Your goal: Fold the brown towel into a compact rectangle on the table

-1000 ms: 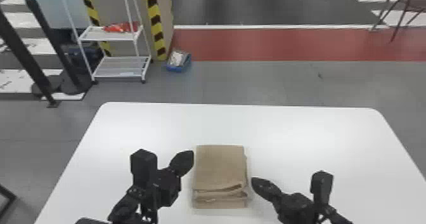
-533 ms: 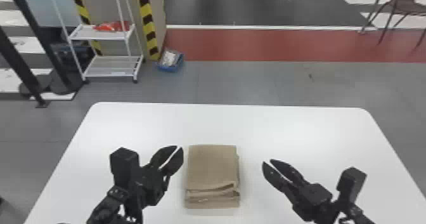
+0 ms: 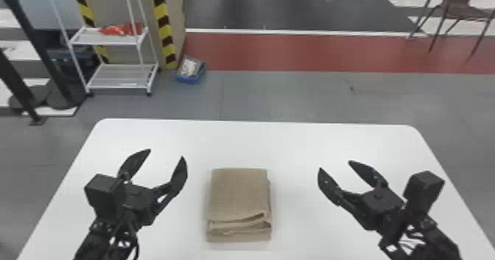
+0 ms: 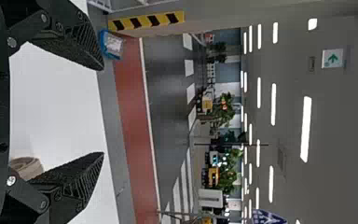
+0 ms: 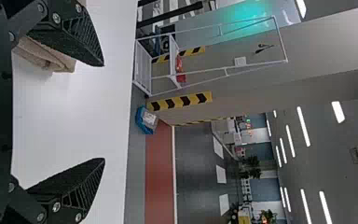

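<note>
Left of the towel, my left gripper (image 3: 166,153) stands open with nothing between its fingers. My right gripper (image 3: 334,165) is open and empty too, off to the towel's right. Between them the brown towel (image 3: 239,195) lies on the white table (image 3: 294,141) as a compact, layered rectangle, its folded layers visible along the near edge. In the left wrist view the left gripper (image 4: 103,111) has its fingers wide apart, with part of the towel (image 4: 28,165) beside one of them. The right wrist view shows the right gripper (image 5: 104,112) spread wide, the towel (image 5: 46,55) partly behind one finger.
Beyond the table's far edge stand a white wire shelf (image 3: 123,75) with a red item on it and a blue bin (image 3: 191,71) on the floor. A brown chair (image 3: 460,12) is at the far right.
Both grippers have opened from nearly shut and drawn outward, away from the towel's sides. The towel keeps its folded shape.
</note>
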